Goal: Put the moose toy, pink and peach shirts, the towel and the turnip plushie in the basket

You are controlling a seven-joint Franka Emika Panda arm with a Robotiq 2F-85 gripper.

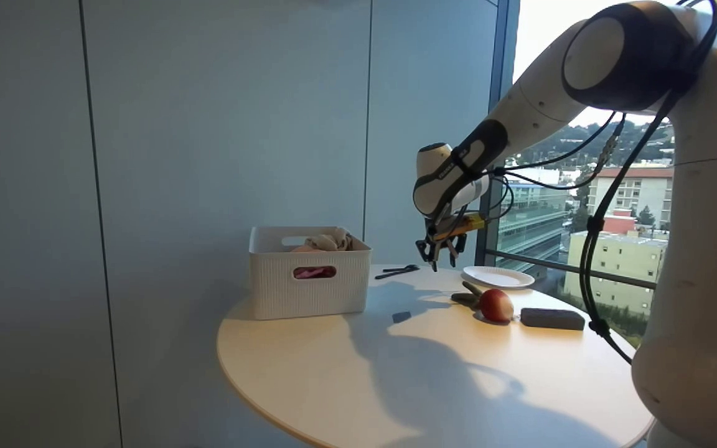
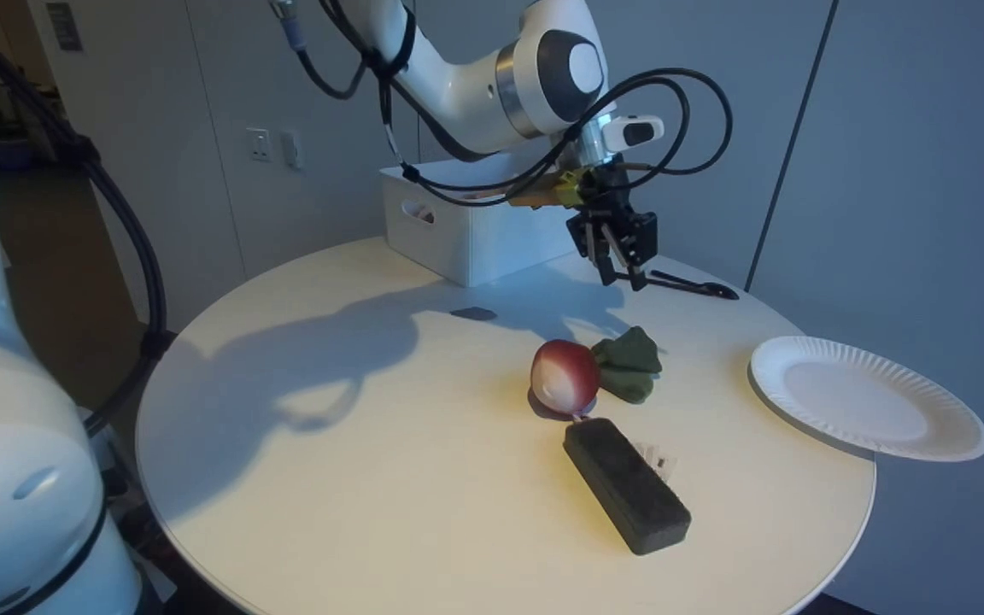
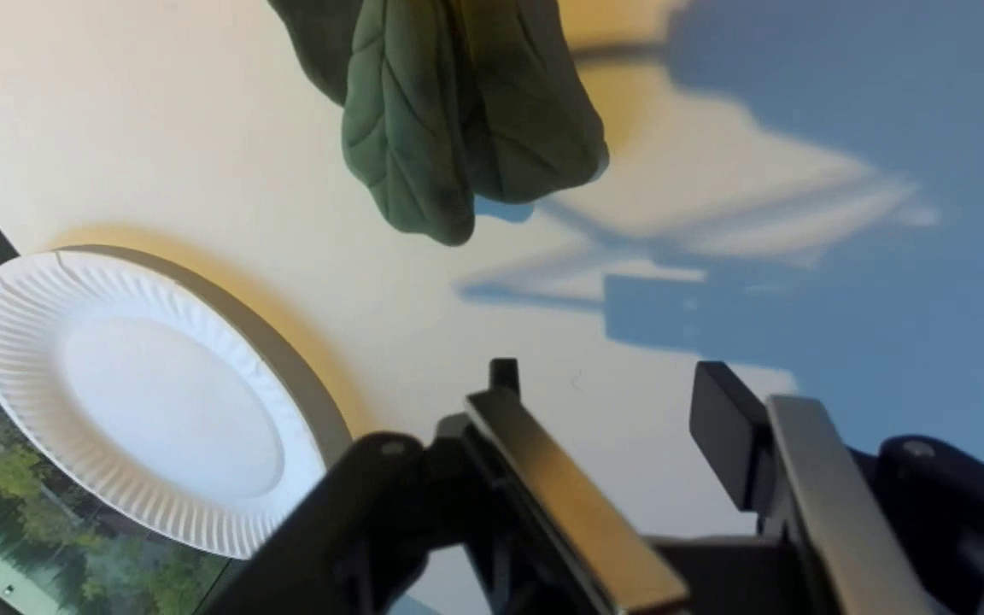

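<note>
The white basket (image 1: 309, 295) stands at the back of the table; it also shows in an exterior view (image 2: 509, 243). Beige cloth (image 1: 332, 240) and peach cloth (image 1: 304, 249) show above its rim. Pink cloth (image 1: 315, 272) shows through its handle hole. The moose toy is not visible. The turnip plushie, red and white with green leaves, lies on the table in both exterior views (image 1: 495, 306) (image 2: 564, 376). Only its leaves (image 3: 458, 111) show in the wrist view. My gripper (image 1: 444, 264) (image 2: 623, 280) (image 3: 607, 380) is open and empty, above the table beyond the leaves.
A white paper plate (image 1: 498, 277) (image 2: 868, 397) (image 3: 167, 410) overhangs the table edge by the window. A dark block (image 1: 551, 318) (image 2: 627, 487) lies by the turnip's root. Black utensils (image 1: 398, 270) (image 2: 693, 286) lie near the basket. A small dark flat piece (image 1: 401, 317) (image 2: 473, 313) lies on the table.
</note>
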